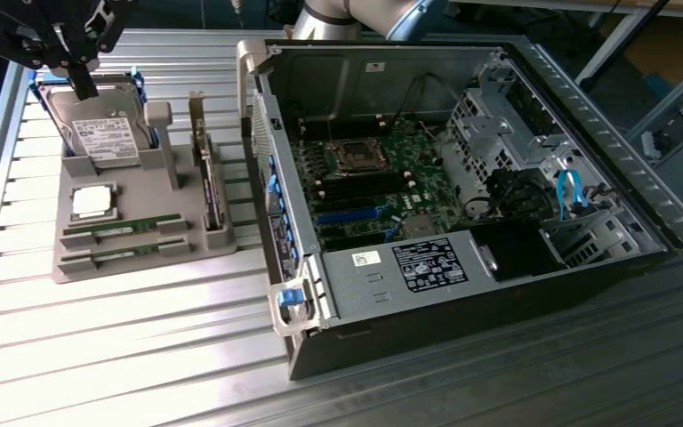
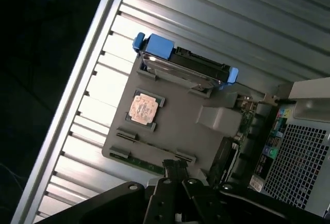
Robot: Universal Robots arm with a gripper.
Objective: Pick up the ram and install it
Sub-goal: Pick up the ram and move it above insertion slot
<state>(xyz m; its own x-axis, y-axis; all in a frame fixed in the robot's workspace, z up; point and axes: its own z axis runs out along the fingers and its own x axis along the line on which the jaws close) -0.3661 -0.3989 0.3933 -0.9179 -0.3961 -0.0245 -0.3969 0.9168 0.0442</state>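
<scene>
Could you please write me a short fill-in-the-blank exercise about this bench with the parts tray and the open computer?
1. The grey tray holds ___ ram sticks, lying side by side.
2. The gripper hangs above the tray's middle, short of the silver-labelled ___ at the tray's far end.
3. The open computer case stands on the exterior view's ___ of the tray.

Missing words: two; hard drive; right.
</scene>
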